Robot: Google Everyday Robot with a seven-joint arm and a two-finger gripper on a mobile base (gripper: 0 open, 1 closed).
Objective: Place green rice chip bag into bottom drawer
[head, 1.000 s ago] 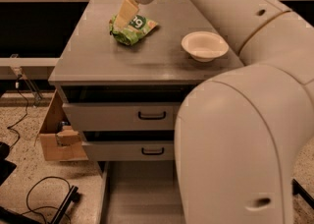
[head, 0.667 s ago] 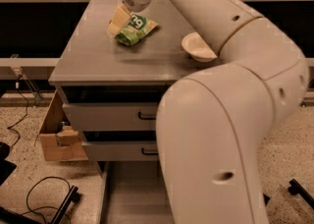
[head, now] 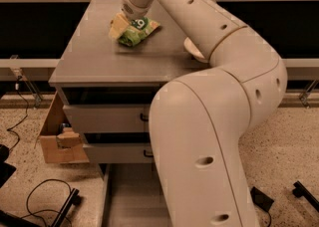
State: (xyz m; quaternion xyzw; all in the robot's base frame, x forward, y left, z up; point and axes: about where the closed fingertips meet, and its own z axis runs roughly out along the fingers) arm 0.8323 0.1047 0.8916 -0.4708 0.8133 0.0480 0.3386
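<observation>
Start at the left: your gripper point(head: 122, 24) is a little above the far part of the top, against the left end of the green rice chip bag point(head: 138, 32). I cannot tell whether it is closed on the bag or only set around it.

The bag lies flat on the table, well apart from the bottom drawer point(head: 130, 202), which stands pulled out at floor level below the two upper drawers.

Expect the bag to be light, soft and crinkly, with slick film that gives under pressure and chips that can crush. Pinch an end seam or a fold, not the puffed middle.

Its long axis runs diagonally, from near-left to far-right in the view. I cannot tell which end is its top.

Further right, a pale bowl point(head: 191, 50) sits half hidden behind the arm.
</observation>
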